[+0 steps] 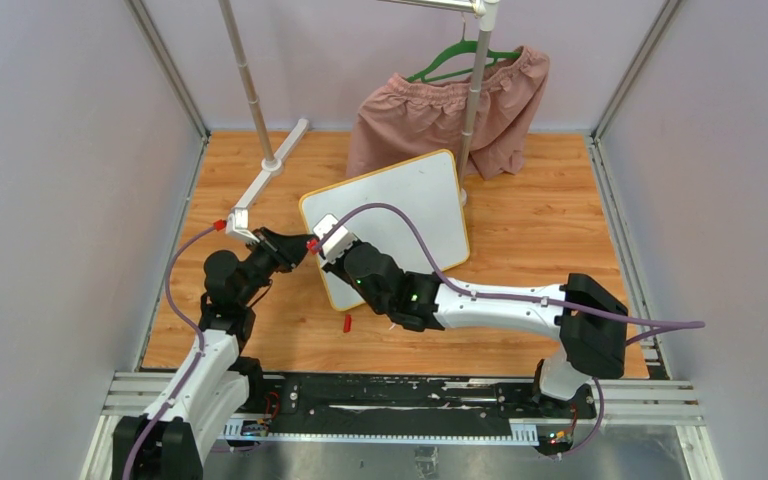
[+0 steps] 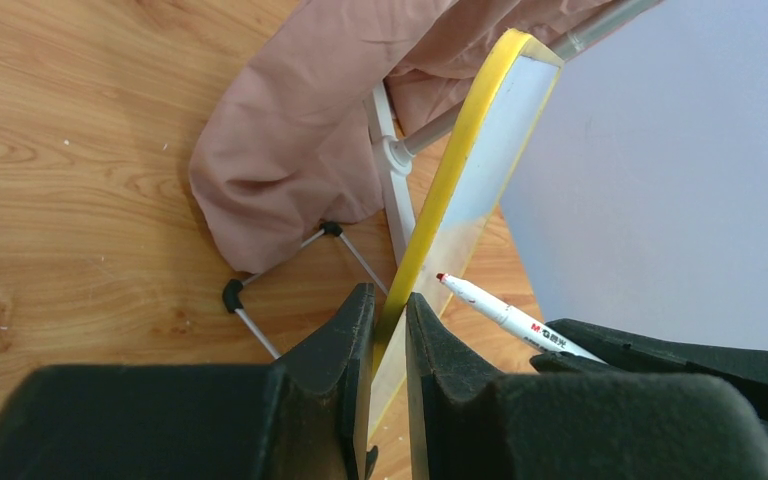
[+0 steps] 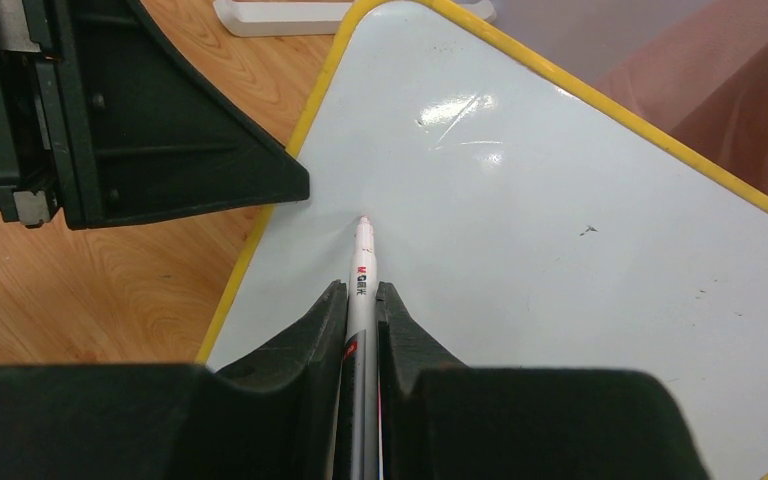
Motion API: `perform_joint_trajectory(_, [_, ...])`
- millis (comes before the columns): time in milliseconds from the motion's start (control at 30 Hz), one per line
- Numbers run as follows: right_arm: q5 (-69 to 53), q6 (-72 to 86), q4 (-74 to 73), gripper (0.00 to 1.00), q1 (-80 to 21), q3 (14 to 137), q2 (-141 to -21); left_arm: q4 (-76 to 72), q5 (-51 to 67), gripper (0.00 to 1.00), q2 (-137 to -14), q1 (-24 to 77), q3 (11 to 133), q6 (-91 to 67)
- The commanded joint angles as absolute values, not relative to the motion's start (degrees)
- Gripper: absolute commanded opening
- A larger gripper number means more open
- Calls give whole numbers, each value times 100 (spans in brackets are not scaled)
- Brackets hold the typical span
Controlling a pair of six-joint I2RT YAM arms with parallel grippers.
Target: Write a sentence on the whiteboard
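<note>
While left gripper (image 2: 390, 300) clamps whiteboard (image 3: 560, 230), marker (image 3: 362, 275) seemingly touching.

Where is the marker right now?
Right wrist view: the marker is clamped in the jaws of the right gripper, tip at the whiteboard near its left edge, which the left gripper clamps.

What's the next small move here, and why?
Probably ease the marker tip onto the whiteboard and start the first stroke. Its face bears no writing, the left gripper clamps its rim, and the right gripper holds the marker tip near the left edge.
</note>
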State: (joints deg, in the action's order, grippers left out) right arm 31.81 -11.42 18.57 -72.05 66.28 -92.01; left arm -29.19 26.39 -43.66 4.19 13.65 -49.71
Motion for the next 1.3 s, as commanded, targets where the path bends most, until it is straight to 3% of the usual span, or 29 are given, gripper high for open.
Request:
perform_joint_trajectory(0, [3394, -1213, 1787, 0, -7300, 6865, -9293, -3076, 2727, 0, -4292, 378, 1292, -4975])
perform_joint_trajectory(1267, [3101, -1242, 1664, 0, -7312, 7102, -9483, -3075, 2707, 0, -4196, 383, 1239, -4979])
